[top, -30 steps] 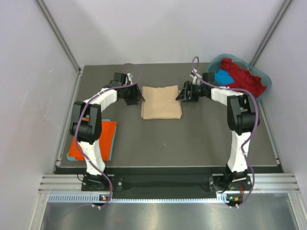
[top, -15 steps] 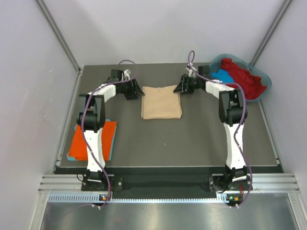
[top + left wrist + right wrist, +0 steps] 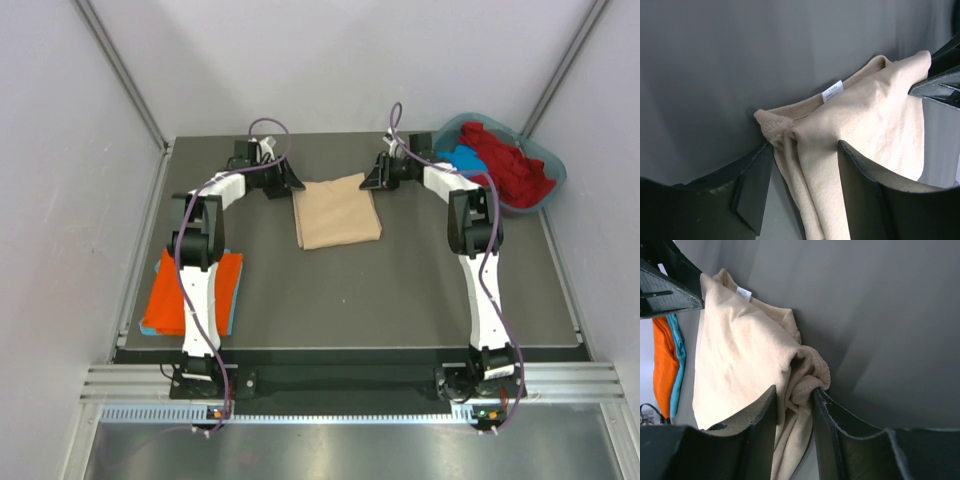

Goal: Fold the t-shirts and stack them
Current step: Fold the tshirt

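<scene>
Shirt [image 3: 337, 212]: long axis left-to-right, collar uppermost; white label [image 3: 832, 90] illegible. Left gripper [image 3: 805, 147] straddles an upper corner and right gripper [image 3: 794, 390] clamps the other.

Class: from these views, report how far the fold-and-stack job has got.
Done: orange shirt folded atop a blue one, near-left. In hand: beige shirt, folded mid-table; right tool pinches one far corner, left tool straddles the other. Left: red shirt and blue shirt heaped in the tub.
</scene>
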`<state>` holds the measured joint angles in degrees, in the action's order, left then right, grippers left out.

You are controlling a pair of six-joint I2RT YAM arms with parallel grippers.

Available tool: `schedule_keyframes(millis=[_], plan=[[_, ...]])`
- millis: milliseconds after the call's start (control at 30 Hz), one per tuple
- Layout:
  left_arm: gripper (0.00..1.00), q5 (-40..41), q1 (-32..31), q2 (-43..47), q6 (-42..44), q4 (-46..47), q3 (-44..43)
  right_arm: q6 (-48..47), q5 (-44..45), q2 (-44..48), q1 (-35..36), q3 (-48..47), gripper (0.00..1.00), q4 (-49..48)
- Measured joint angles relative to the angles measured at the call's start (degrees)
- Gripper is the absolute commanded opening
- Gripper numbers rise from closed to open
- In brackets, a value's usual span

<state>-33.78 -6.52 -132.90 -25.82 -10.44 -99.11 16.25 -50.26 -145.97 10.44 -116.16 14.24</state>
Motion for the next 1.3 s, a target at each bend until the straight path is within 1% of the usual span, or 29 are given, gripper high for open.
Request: schedule_keyframes(millis=[100, 267, 367, 433, 500, 600, 667, 800, 1033, 1167, 1300], plan=[[0.61, 0.11, 0.07, 0.55, 0.02, 1.68, 1.49, 0.46, -0.66, -1.31, -0.11, -2.01, 0.33, 0.57], [0.61, 2.36, 0.07, 3.82, 0.37, 3.17, 6.29, 1.46, -2.12, -5.95, -0.11, -9.99, 0.33, 2.75], [0.59, 4.48, 0.07, 5.25, 0.68, 2.38, 7.76, 2.01, -2.34, -6.58, -0.11, -11.15, 0.36, 2.97], [0.58, 5.14, 0.07, 5.25, 0.76, 1.75, 7.39, 2.93, -2.84, -6.58, -0.11, -11.15, 0.51, 2.84], [0.57, 5.79, 0.07, 5.25, 0.76, 1.16, 7.19, 3.78, -2.95, -6.58, -0.11, -11.74, 0.64, 2.56], [0.58, 6.56, 0.07, 5.25, 0.68, 0.70, 6.97, 4.37, -1.36, -5.92, -0.20, -12.11, 0.73, 2.32], [0.60, 7.28, 0.07, 5.25, 0.70, 0.09, 6.64, 4.66, 1.55, -4.50, -0.31, -10.91, 0.74, 2.12], [0.61, 8.00, 0.44, 5.27, 0.79, -0.22, 6.16, 5.75, 8.22, 3.06, -1.40, -0.39, 0.75, 1.90], [0.61, 7.41, 2.08, 4.61, 1.53, -1.68, 4.63, 8.61, 13.73, 17.33, -3.80, 20.41, 0.78, 0.31], [0.59, 6.58, 2.38, 3.23, 1.84, -1.79, 2.78, 13.03, 17.90, 26.88, -3.56, 33.38, 0.78, -3.58], [0.55, 5.11, 2.36, 2.51, 1.53, -0.87, 2.47, 16.94, 20.31, 32.74, -2.93, 41.77, 0.75, -8.76]])
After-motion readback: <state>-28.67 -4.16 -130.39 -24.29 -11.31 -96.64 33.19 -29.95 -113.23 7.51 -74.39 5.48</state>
